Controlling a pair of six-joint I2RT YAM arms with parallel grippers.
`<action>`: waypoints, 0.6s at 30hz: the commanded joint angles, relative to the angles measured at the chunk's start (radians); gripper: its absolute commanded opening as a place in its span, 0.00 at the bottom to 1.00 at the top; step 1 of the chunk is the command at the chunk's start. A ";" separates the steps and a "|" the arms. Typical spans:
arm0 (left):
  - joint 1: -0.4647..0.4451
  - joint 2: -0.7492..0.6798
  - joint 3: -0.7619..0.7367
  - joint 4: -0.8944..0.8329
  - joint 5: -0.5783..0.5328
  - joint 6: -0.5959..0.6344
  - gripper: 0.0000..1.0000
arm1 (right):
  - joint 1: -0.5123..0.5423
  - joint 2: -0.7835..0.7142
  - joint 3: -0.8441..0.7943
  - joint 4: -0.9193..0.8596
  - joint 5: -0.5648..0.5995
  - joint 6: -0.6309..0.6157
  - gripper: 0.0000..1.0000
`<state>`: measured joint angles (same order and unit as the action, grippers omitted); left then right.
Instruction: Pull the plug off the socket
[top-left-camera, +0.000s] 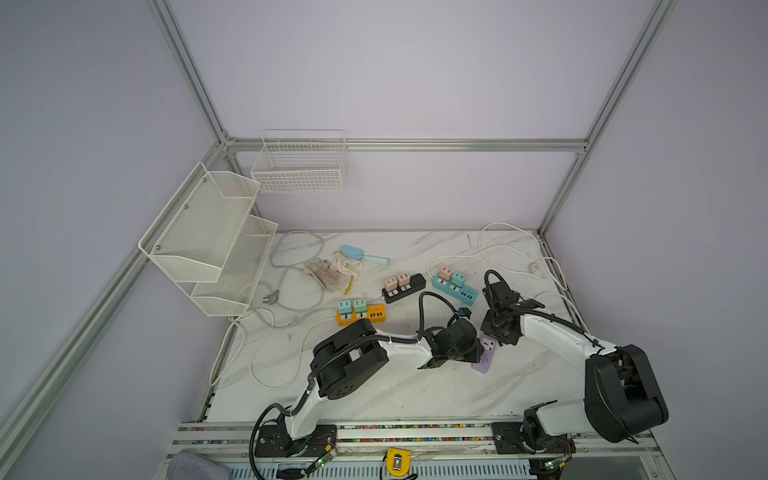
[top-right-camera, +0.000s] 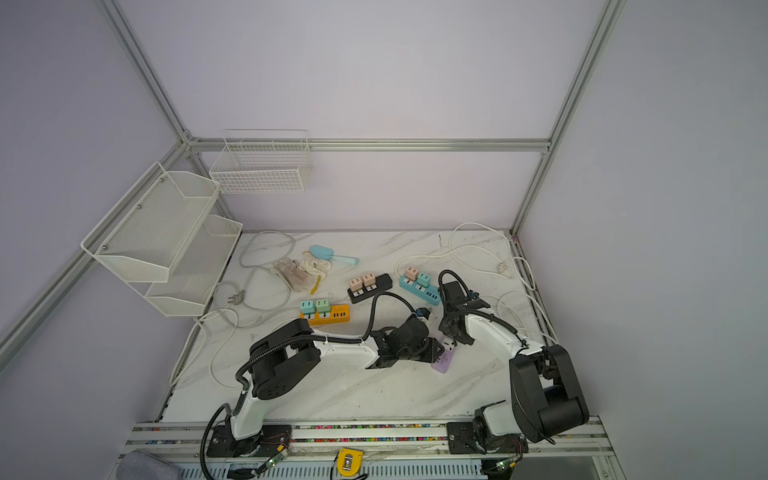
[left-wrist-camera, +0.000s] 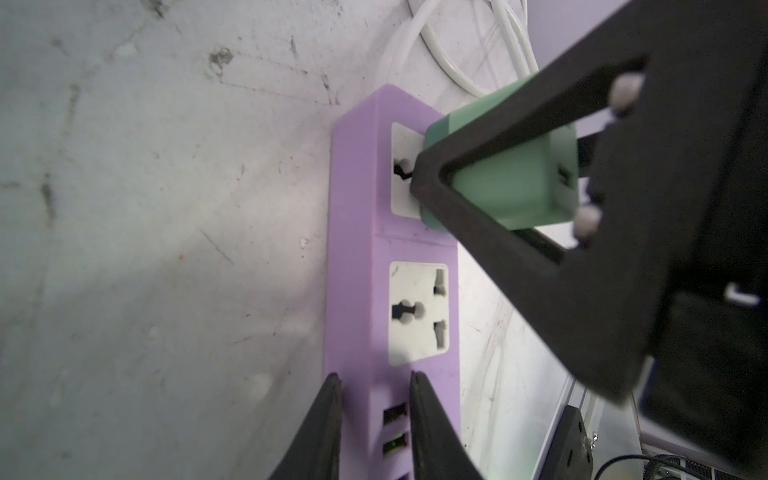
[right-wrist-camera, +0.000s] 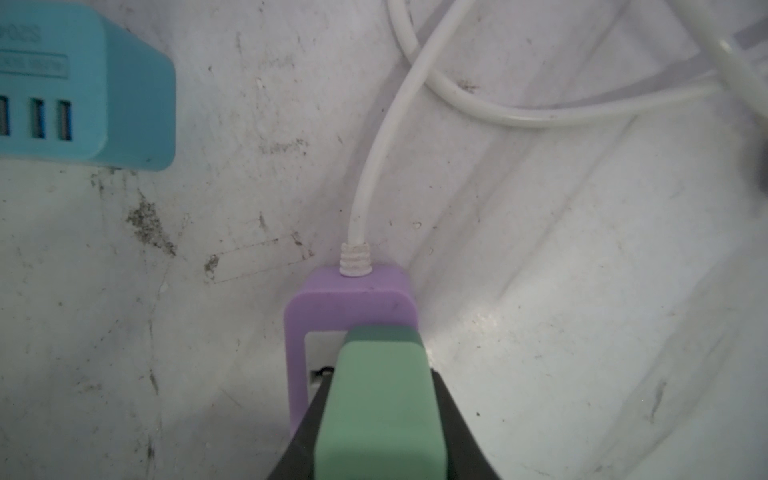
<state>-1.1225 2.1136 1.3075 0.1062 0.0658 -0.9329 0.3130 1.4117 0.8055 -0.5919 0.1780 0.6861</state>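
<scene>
- Green plug fills the foreground of the right wrist view. The right gripper pinches it on both flanks, its fingers closed tight against the plug's sides.
- The plug's darker base sits against the white face of the socket at the cord end of the purple power strip. No prongs show, so it looks seated, though whether it has begun to lift cannot be told.
- In the left wrist view the left gripper stands with its fingers narrow, bracketing the strip's USB end. One finger runs along the side wall and its partner lies toward the far edge. It does not yet clamp the strip.
- Between the two grippers, the second socket is free.
- In both top views the strip lies near the front right of the marble table, with both arms meeting over it. The blue power strip lies near but apart from it.
- Judged from this, the grasp is set, but the left gripper has still to close on the strip before the pull.
- The pull then calls for the right arm to draw the plug straight away from the socket face, along the line of its prongs and without rocking sideways. The left gripper must hold firm so the light strip does not rise with the plug.
- The white cord lies slack, so it should not tug on the strip.
</scene>
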 joint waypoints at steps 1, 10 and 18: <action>-0.030 0.080 0.024 -0.188 0.000 0.005 0.27 | 0.008 0.005 0.033 0.015 -0.004 0.025 0.20; -0.059 0.101 0.064 -0.224 -0.020 0.039 0.27 | -0.003 0.035 0.068 0.020 -0.032 -0.028 0.18; -0.060 0.091 0.054 -0.246 -0.047 0.036 0.27 | -0.033 -0.008 0.044 -0.012 -0.037 -0.039 0.20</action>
<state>-1.1469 2.1349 1.3689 0.0360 -0.0147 -0.9230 0.2958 1.4387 0.8379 -0.6147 0.1638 0.6491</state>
